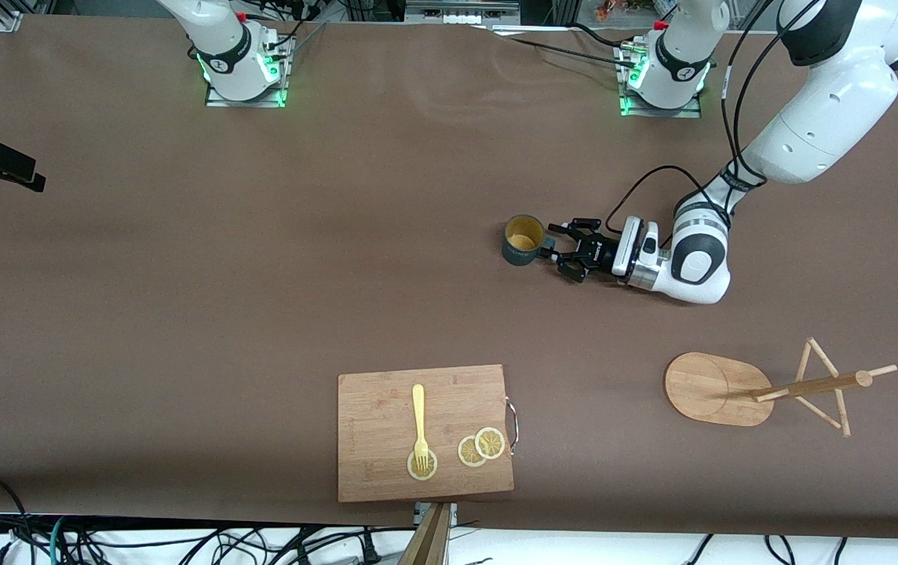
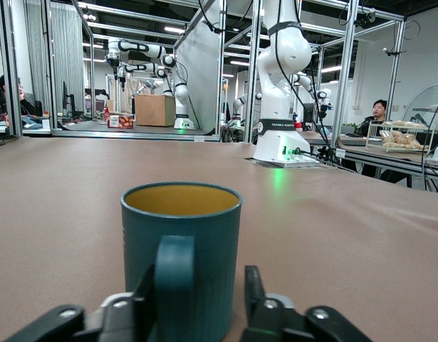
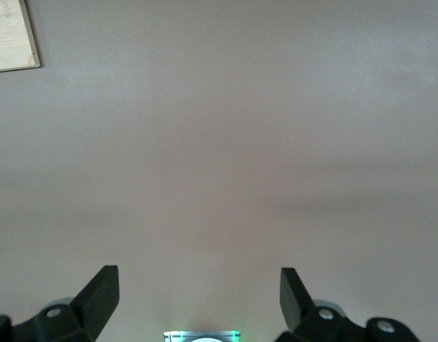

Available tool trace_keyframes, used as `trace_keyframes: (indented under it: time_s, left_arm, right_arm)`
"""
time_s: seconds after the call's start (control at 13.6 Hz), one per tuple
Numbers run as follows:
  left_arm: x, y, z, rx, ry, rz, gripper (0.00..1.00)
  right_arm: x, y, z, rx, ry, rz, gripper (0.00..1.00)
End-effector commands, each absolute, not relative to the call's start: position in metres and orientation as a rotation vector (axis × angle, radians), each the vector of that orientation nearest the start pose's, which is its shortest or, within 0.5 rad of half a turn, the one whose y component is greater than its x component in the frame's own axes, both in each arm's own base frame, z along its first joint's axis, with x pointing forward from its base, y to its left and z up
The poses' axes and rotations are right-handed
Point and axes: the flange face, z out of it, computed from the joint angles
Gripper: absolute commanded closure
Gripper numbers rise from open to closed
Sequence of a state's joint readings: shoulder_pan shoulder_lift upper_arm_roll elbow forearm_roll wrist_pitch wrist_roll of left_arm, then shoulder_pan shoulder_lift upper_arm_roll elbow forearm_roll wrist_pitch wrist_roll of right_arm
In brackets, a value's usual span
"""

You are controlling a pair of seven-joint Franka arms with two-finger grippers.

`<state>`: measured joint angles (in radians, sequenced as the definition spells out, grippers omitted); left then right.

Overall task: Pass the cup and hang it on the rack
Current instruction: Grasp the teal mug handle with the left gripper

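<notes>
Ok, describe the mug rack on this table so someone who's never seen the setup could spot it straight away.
Start at the brown table and go to the left arm's end, on the part near the front camera. The rack stands there alone, beside the rectangular cutting board, which lies midway between the two arms' ends. Unlike that flat board, it has an oval bamboo base, a central post and thin angled pegs.

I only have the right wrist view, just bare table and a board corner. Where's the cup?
Observer: The cup stands upright mid-table, farther from the front camera than the board.
Operator: Is the left gripper on it?
Observer: The left gripper is at its handle, with open fingers either side of it.
Operator: And the rack?
Observer: The rack is toward the left arm's end, nearer the front camera than the cup.
</notes>
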<state>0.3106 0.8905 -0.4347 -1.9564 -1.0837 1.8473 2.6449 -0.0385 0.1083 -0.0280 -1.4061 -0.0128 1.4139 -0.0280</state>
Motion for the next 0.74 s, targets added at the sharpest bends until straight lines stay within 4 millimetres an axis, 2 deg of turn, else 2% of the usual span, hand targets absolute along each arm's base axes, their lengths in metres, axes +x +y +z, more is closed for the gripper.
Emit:
trace_keyframes:
  time_s: [0.0,0.15,0.29,0.44,0.59,0.66]
  left_arm:
    - [0.506,-0.157,0.066,1.037,-1.426,0.969,1.0]
    - [0.507,-0.156,0.069,1.033,-1.434,0.97,1.0]
    - [0.513,-0.137,0.089,1.047,-1.463,0.984,1.0]
    - [0.518,-0.098,0.125,1.119,-1.484,1.002,1.0]
    - [0.518,-0.046,0.17,1.226,-1.441,0.972,1.0]
    - [0.516,-0.016,0.185,1.287,-1.416,0.927,1.0]
  right_arm:
    - [0.569,-0.037,0.629,-3.155,0.03,0.132,0.0]
    - [0.568,-0.04,0.629,-3.154,0.032,0.135,0.0]
    - [0.569,-0.041,0.63,-3.158,0.028,0.131,0.0]
    - [0.568,-0.04,0.629,-3.16,0.035,0.135,0.0]
    - [0.569,-0.04,0.629,-3.16,0.023,0.131,0.0]
    - [0.57,-0.041,0.628,-3.16,0.025,0.133,0.0]
